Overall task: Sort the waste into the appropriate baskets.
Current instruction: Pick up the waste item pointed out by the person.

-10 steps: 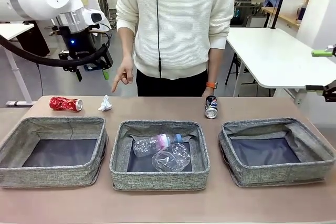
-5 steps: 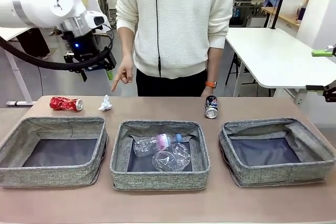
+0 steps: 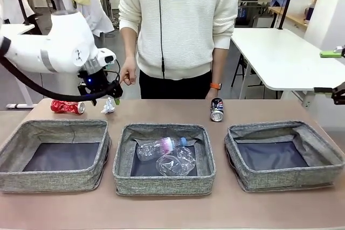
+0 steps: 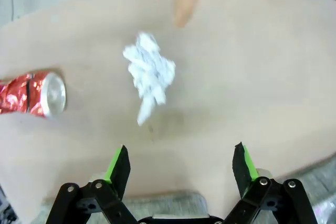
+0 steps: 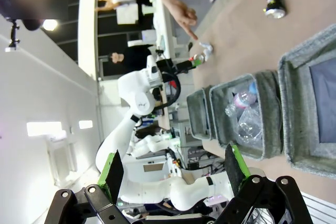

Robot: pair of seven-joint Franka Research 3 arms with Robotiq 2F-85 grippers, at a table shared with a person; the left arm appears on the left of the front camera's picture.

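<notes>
Baskets (image 3: 161,129), three, grey woven: in a row along near table edge.
Left gripper (image 4: 181,153), right gripper (image 5: 173,156): both spread wide, empty; left aimed at paper.
Bottle (image 3: 156,147), cup (image 3: 178,162): inside middle basket.
Crushed red can (image 3: 68,106), dark can (image 3: 216,110): on far tabletop; stiff, probably slick.
Crumpled paper (image 4: 148,74): near red can; probably featherlight, soft, best pinched across its bulk.

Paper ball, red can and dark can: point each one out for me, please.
paper ball (image 4: 149,74): left wrist view, middle of the crumple.
red can (image 4: 23,95): left wrist view, crushed red side.
dark can (image 3: 216,109): front view, middle of its side.
</notes>
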